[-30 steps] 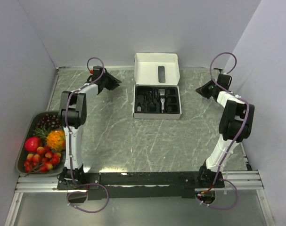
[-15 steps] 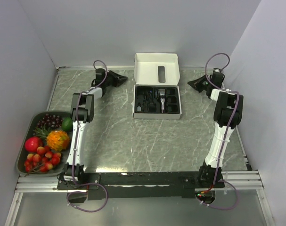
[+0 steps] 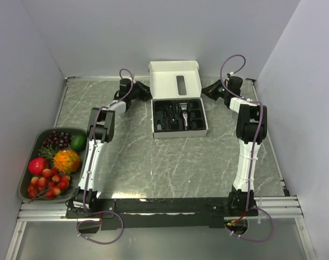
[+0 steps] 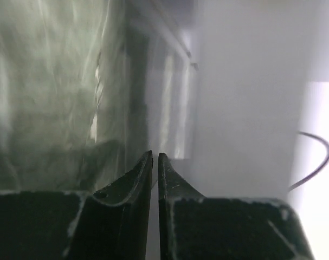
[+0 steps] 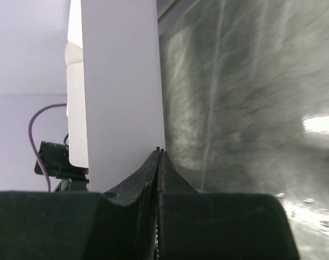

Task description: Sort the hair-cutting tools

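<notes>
The clipper [image 3: 184, 115] lies in the middle pocket of the open box [image 3: 180, 133], at the far middle of the table [image 3: 153, 162]. Other black pieces sit in the pockets around it, too small and dark from above to tell apart. Nothing looks taken out yet, so I judge the sorting to be at its very start.

The lid [image 3: 165, 73] stands propped at the back of the box, with a tool at each side of it. The left tool [image 3: 148, 92] is at its left edge and the right tool [image 3: 204, 92] at its right edge. Both are closed, fingers together with at most a sliver between, and nothing is seen held. The right wrist view shows a white panel just past the fingertips, but I cannot tell whether they touch it. The left wrist view is too blurred to add more.

The main risk is the box itself. It looks like light card lying loose on the table, so an uneven nudge from either side would probably turn or slide it and could jolt the small pieces out of their pockets. A push on the lid toward the front could fold it down over the clipper. Closed tips may also skid off so thin an edge. Both arms are stretched far out near the back wall, leaving little room to correct. The fruit tray [image 3: 22, 181] is well apart and in no danger.
</notes>
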`<state>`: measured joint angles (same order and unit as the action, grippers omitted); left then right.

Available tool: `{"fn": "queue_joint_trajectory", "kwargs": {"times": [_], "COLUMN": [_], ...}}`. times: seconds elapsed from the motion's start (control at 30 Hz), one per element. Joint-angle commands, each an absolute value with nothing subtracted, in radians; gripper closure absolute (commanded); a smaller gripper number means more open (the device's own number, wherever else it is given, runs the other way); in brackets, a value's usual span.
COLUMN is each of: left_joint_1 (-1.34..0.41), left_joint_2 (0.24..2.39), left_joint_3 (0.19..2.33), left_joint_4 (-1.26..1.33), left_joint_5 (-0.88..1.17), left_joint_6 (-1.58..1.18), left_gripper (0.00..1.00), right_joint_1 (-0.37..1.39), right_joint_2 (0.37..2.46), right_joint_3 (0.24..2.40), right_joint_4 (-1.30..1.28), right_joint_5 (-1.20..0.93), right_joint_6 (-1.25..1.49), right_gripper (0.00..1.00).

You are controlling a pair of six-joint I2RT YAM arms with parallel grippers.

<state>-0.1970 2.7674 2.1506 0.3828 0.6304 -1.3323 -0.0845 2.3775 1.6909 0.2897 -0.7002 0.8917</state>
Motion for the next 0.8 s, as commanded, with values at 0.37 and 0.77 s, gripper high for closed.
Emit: {"fn": "queue_joint_trajectory", "kwargs": {"times": [0.37, 0.77], "left_joint_1": [-0.233, -0.232], "left_joint_2": [2.582, 2.422], "left_joint_3": [1.842, 1.628], "left_joint_4": [0.419, 0.387], "left_joint_5": [0.704, 0.735], "left_joint_6": [-1.296, -1.243], "left_gripper": [0.89, 0.91], "right_joint_1": [-0.005, 0.051], "right_joint_2": [2.358, 2.16], "right_joint_3": [1.527, 1.241], "right_joint_4": [0.373, 0.416], "right_joint_5": [-0.749, -0.674], "right_joint_6": [0.876, 0.83], "right_gripper": [0.97, 0.98]}}
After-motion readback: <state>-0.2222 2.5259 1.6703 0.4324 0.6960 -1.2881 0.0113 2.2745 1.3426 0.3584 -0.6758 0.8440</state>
